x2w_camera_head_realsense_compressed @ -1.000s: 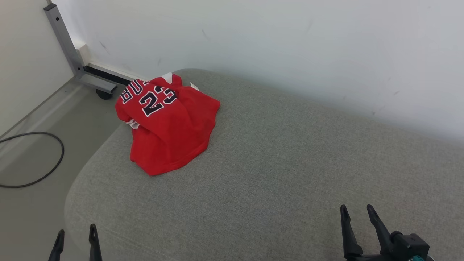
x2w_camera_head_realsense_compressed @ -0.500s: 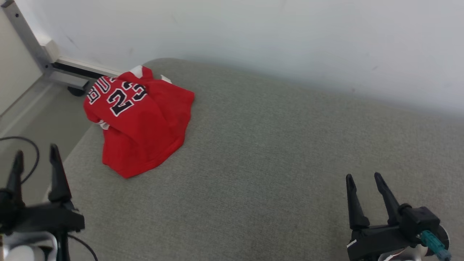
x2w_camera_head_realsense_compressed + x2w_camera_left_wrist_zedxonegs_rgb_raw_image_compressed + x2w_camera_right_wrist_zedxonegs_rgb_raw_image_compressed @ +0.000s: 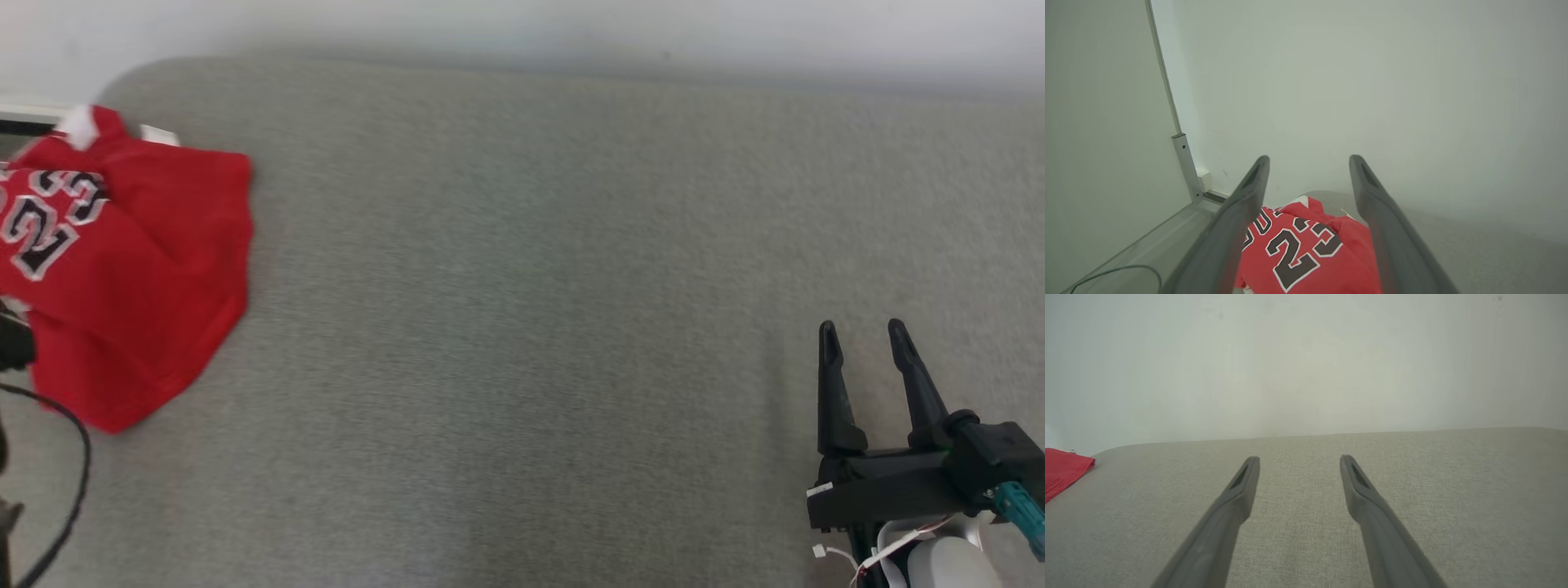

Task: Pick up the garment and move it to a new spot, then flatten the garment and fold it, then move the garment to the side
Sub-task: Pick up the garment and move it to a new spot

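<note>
The garment is a red jersey with a black-and-white "23", lying crumpled at the far left of the grey cushioned surface. My left gripper hovers open in front of the garment, which shows low between its two fingers, apart from them. My right gripper stands open at the lower right of the head view, above bare cushion with nothing between its fingers. In the right wrist view, my right gripper points at the wall, and an edge of the garment shows at the far left.
A pale wall runs along the back of the cushion. Left of the garment are a grey metal post and the floor with a black cable. Another dark cable hangs at the head view's left edge.
The head camera has swung right and down, so the garment now sits at the picture's left edge. My left gripper has left the head view; the right gripper stands higher in it.
</note>
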Controlling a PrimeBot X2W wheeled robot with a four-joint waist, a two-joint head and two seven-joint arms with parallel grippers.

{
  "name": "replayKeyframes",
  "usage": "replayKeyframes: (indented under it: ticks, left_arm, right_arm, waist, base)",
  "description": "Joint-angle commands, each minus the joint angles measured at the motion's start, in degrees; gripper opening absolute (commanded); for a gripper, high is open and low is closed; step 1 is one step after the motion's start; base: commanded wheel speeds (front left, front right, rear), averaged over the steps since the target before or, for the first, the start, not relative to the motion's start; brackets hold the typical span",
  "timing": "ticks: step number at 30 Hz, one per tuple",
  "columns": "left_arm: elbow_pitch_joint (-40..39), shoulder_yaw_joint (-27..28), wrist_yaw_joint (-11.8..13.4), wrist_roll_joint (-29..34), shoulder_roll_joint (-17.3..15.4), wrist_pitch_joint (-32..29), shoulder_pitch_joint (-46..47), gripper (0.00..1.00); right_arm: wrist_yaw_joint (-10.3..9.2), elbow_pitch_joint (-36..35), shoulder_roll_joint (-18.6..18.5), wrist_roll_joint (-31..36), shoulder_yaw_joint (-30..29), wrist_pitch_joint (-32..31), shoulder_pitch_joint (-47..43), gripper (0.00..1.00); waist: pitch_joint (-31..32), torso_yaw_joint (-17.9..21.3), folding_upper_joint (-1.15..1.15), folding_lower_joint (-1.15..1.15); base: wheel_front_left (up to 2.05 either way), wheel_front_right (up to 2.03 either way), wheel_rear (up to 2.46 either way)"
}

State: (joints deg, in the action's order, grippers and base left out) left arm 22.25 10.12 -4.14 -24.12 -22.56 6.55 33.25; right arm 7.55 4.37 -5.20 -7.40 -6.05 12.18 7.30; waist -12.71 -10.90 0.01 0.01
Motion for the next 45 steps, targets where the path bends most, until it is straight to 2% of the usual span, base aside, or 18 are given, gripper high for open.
replayKeyframes:
  ticks: [1, 4, 9, 13, 17, 20, 21, 22, 23, 29, 36, 39, 45]
  left_arm:
    - [0.8, -0.2, -0.3, 0.1, -0.5, -0.6, 1.6, 1.00]
    - [3.8, -0.4, -0.7, 0.2, -3.2, -2.6, 4.3, 1.00]
    - [10.4, -1.8, -1.0, 0.3, -5.2, -6.4, 7.6, 1.00]
    - [15.0, -2.2, -0.2, 0.1, -6.3, -10.5, 8.2, 1.00]
    - [21.0, -2.4, 2.2, 0.6, -7.5, -14.1, 8.2, 1.00]
    - [23.4, -2.4, 2.1, 0.1, -7.4, -15.1, 8.9, 1.00]
    - [24.1, -2.7, 2.0, 0.1, -7.3, -15.0, 9.0, 0.95]
    - [24.4, -2.5, 2.0, 0.0, -7.1, -14.2, 9.2, 0.37]
    - [24.7, -2.4, 2.2, -0.1, -6.9, -13.3, 9.4, 0.00]
    - [24.7, -2.6, 3.0, 0.6, -6.8, -7.9, 11.3, 0.00]
    - [17.2, -4.0, 2.4, 2.6, -7.4, 0.5, 15.4, 0.00]
    - [12.2, -5.2, 1.8, 3.4, -7.9, 1.6, 17.3, 0.00]
    - [0.0, -8.4, 0.8, 4.1, -7.1, -1.6, 20.3, 0.00]
  right_arm:
    - [-0.12, -0.2, 0.2, -0.3, -0.2, 0.5, 0.9, 1.00]
    - [-0.12, -0.3, 0.5, -0.5, -0.1, 0.9, 1.7, 1.00]
    - [-0.12, 0.1, 0.8, -0.5, 0.2, 1.6, 2.4, 1.00]
    - [-0.12, 0.5, 1.0, -0.7, 0.2, 2.1, 2.9, 1.00]
    - [-0.12, 1.1, 1.2, -0.5, 0.0, 2.4, 3.0, 1.00]
    - [-0.12, 1.3, 1.2, -0.5, -0.1, 2.5, 3.2, 1.00]
    - [-0.12, 1.4, 1.2, -0.4, -0.1, 2.5, 3.2, 1.00]
    - [-0.12, 1.4, 1.1, -0.3, -0.1, 2.6, 3.2, 1.00]
    - [-0.12, 1.4, 1.1, -0.3, -0.1, 2.6, 3.1, 1.00]
    - [-0.12, 1.9, 1.0, -0.4, 0.0, 2.6, 2.6, 1.00]
    - [-0.12, 2.9, 1.1, -0.9, 0.1, 2.8, 1.4, 1.00]
    - [-0.12, 3.4, 1.3, -1.4, 0.6, 2.9, 1.0, 1.00]
    - [-0.12, 5.0, 1.9, -2.5, 1.6, 3.0, 0.7, 1.00]
  waist:
    - [-7.9, 7.8, -0.01, -0.01]
    - [-9.9, 9.4, -0.01, -0.01]
    - [-11.8, 10.7, -0.01, -0.01]
    - [-12.4, 11.2, -0.01, -0.01]
    - [-12.2, 11.4, -0.01, -0.01]
    - [-11.7, 11.3, -0.01, -0.01]
    - [-11.5, 11.2, -0.01, -0.01]
    - [-11.3, 11.1, -0.01, -0.01]
    - [-11.1, 10.9, -0.01, -0.01]
    - [-9.3, 10.2, -0.01, -0.01]
    - [-5.5, 9.1, -0.01, -0.01]
    - [-4.0, 9.2, -0.01, -0.01]
    - [-1.6, 11.3, -0.01, -0.01]
  base:
    - [0.00, 0.00, 0.00]
    - [0.00, 0.00, 0.00]
    - [0.00, 0.00, 0.00]
    - [0.00, 0.00, 0.00]
    - [0.00, 0.00, 0.00]
    - [0.00, 0.00, 0.00]
    - [0.00, 0.00, 0.00]
    - [0.00, 0.00, 0.00]
    - [0.00, 0.00, 0.00]
    - [0.00, 0.00, 0.00]
    - [0.00, 0.00, 0.00]
    - [0.00, 0.00, 0.00]
    - [0.00, 0.00, 0.00]
